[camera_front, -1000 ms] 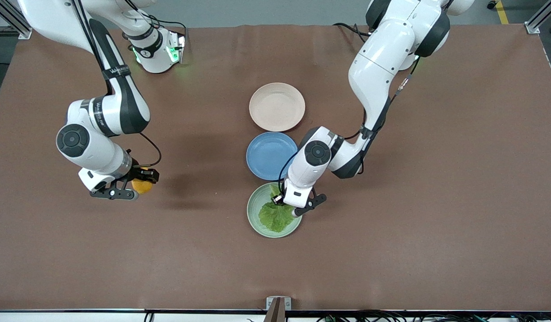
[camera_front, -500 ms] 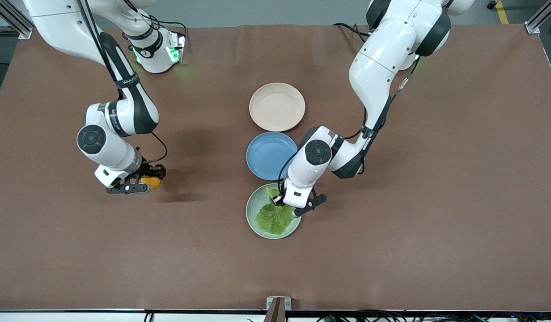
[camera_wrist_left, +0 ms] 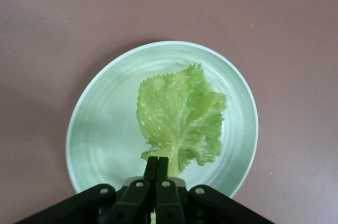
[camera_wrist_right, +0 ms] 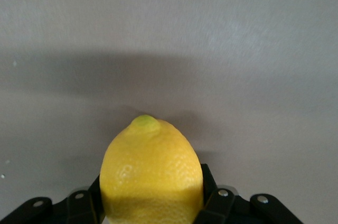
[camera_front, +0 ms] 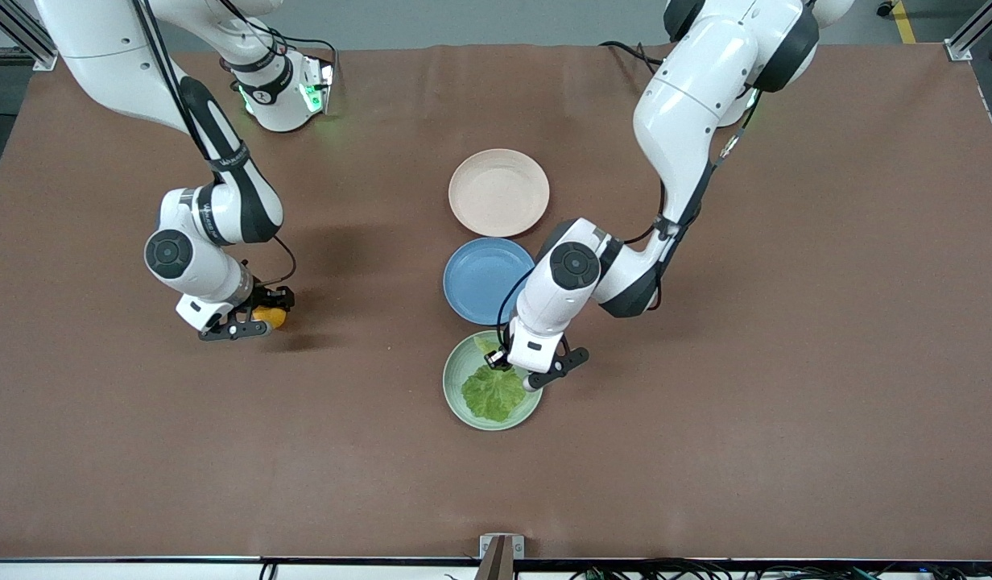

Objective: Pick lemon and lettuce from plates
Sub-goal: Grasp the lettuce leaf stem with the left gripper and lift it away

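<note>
Lettuce [camera_wrist_left: 179, 121] stem pinched in left tool [camera_wrist_left: 157, 174]; right tool [camera_wrist_right: 150, 203] grips half-hidden lemon [camera_wrist_right: 151, 174].

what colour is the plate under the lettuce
Pale mint green plate, clearest in the left wrist view.

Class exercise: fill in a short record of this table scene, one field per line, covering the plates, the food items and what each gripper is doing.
plates: beige-pink plate, blue plate, mint green plate, in a row toward the front camera
lettuce: lettuce lies on the mint green plate, stem pinched
lemon: lemon off the plates, toward the right arm's end of the table
left gripper: left gripper shut on the lettuce stem, over the mint green plate
right gripper: right gripper shut on the lemon, over bare table
</note>
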You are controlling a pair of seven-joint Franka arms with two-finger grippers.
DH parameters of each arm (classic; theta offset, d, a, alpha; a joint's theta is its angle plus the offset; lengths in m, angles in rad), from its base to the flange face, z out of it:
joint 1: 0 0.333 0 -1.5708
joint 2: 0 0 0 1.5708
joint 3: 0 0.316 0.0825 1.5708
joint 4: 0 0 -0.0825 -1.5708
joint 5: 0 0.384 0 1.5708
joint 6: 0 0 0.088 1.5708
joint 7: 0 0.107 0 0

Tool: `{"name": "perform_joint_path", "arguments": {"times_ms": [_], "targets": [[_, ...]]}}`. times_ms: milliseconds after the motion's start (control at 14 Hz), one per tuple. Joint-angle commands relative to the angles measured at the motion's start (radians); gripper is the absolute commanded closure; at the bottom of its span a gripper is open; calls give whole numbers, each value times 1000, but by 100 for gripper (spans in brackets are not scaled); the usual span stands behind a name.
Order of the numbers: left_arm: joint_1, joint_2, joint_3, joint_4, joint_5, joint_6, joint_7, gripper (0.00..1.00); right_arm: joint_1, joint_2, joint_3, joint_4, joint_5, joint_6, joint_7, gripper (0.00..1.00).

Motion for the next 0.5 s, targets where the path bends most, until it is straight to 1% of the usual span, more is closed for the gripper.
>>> {"name": "perform_joint_path", "arguments": {"times_ms": [0,143,214,286,357,429], "targets": [[20,-118,1,-51,3,-73,-12,100,-18,-71,20,-87,-4,16,-27,97],[43,-196,-1,-93,4,-145,-2,100,-20,-77,19,-103,-4,16,-57,96],[56,-242,-1,-121,4,-174,9,100,-20,-74,19,-103,-4,16,-58,92],[78,-297,-2,-164,4,-204,27,100,-20,-72,19,-101,-4,16,-58,76],[107,-359,-5,-222,4,-227,62,100,-20,-72,19,-101,-4,23,-58,42],[135,-429,-7,-303,4,-234,113,100,-18,-71,19,-101,-4,29,-58,28]]}}
